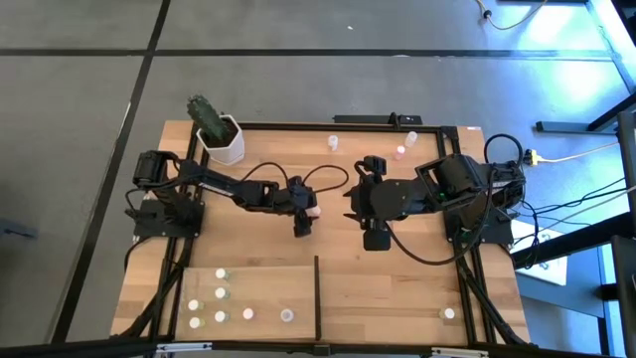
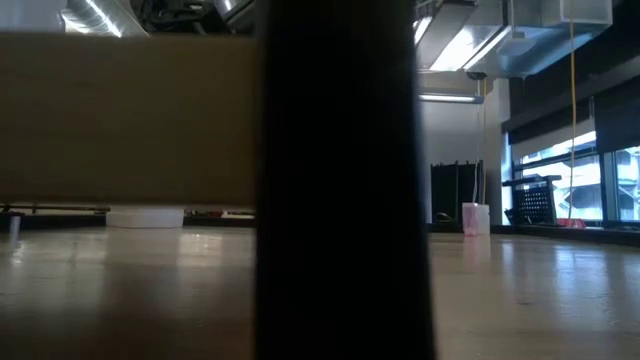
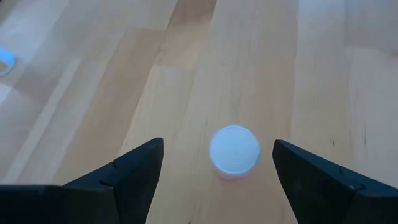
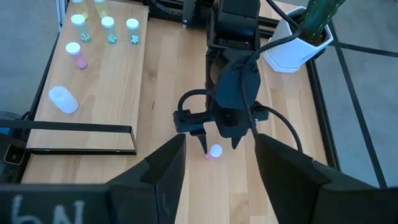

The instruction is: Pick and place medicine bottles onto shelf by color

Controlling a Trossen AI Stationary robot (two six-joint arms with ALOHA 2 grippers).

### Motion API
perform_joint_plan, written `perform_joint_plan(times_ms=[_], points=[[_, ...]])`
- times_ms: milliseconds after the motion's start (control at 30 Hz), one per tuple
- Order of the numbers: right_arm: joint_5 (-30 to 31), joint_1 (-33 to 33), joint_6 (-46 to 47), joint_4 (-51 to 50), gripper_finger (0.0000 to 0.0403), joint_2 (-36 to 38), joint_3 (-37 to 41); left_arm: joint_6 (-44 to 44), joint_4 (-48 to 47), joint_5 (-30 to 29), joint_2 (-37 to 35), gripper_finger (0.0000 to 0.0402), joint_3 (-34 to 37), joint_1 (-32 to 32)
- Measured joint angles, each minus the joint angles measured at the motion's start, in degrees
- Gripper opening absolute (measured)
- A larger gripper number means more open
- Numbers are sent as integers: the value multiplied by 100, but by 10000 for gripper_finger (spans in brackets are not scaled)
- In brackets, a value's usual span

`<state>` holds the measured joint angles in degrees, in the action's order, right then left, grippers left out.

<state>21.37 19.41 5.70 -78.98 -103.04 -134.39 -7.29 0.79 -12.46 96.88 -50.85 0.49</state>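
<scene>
Near the middle of the high view we see the left hand point(image 1: 309, 212) poised with its fingers spread wide on either side of a white-capped pink medicine bottle point(image 1: 313, 211) standing on the desk point(image 1: 397, 268), not touching it. The right hand point(image 1: 375, 239) waits just right of centre, fingers apart and holding nothing. On the shelf point(image 1: 268, 288) at lower left, bounded by the black divider point(image 1: 317, 295), several bottles point(image 1: 221, 295) stand together, with others at the desk's far edge point(image 1: 334, 143) and lower right point(image 1: 449, 314).
</scene>
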Motion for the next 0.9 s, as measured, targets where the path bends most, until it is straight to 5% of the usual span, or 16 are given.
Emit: perform_joint_plan(times_ms=[467,900], points=[[-2,0,0,37,195,0,0,-65,122,167,148,293,2,70],[0,0,3,137,195,0,0,41,147,279,146,212,2,77]])
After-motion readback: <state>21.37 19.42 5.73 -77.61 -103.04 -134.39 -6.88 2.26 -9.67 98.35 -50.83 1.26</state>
